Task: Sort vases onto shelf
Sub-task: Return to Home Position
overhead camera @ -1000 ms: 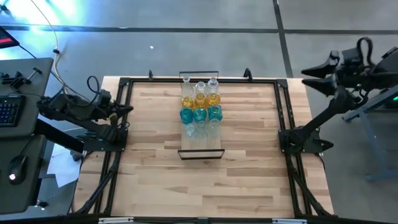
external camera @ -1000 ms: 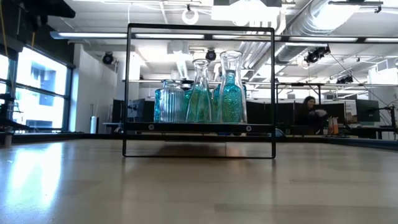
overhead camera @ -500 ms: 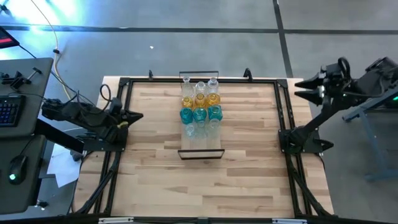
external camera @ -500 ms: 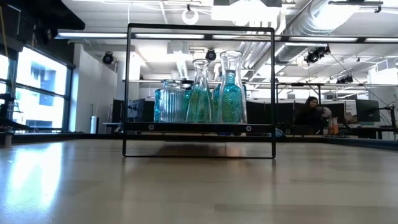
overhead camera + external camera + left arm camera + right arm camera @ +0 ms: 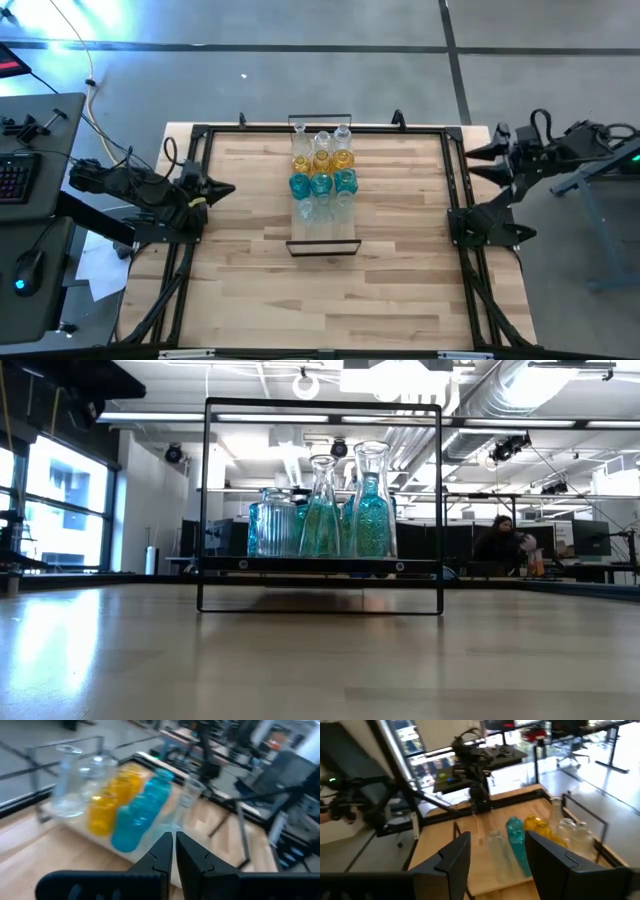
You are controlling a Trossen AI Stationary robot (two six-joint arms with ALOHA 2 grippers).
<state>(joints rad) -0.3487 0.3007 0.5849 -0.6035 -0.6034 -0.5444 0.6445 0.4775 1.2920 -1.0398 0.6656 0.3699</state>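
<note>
The vases stand in rows on the shelf (image 5: 322,240) at the table's middle: clear ones (image 5: 322,134) at the far end, then amber (image 5: 322,158), teal (image 5: 321,183) and clear (image 5: 322,208). The low view shows teal and clear vases (image 5: 345,525) on the shelf's board (image 5: 322,566) inside its black frame. My left gripper (image 5: 226,190) hangs shut over the table's left edge, pointing at the vases (image 5: 125,805). My right gripper (image 5: 472,162) stands open over the table's right edge, far corner. Its fingers (image 5: 497,840) point toward the shelf (image 5: 530,845) with nothing between them.
A black metal frame (image 5: 195,150) runs round the tabletop. Bare wood (image 5: 330,300) lies between the shelf and the table's near edge. A desk with a keyboard and mouse (image 5: 25,270) stands left of the table. A person (image 5: 497,540) sits far back in the room.
My right gripper has sunk and come in toward the table's right edge, its fingers still apart. My left gripper has dropped a little and reached farther over the table's left edge, staying shut. The vases and shelf have kept still.
</note>
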